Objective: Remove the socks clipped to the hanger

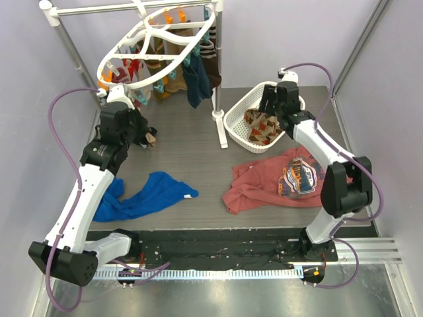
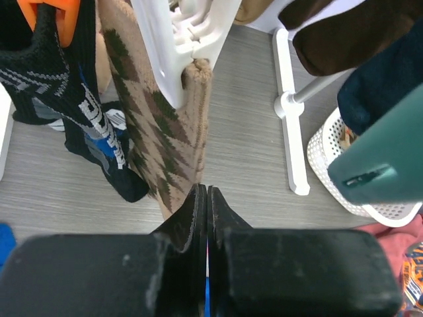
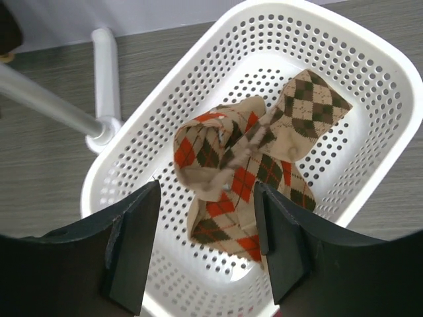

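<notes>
Below the tilted hanger, left gripper reaches up, shut just beside a tan argyle sock; right wrist view alone shows right gripper splayed above socks in basket

Your left gripper has jaws pressed together, tips just beside the argyle sock hanging from the white hanger.

The grey table carries a blue shirt, red shirt, white basket and rail stand.
</notes>
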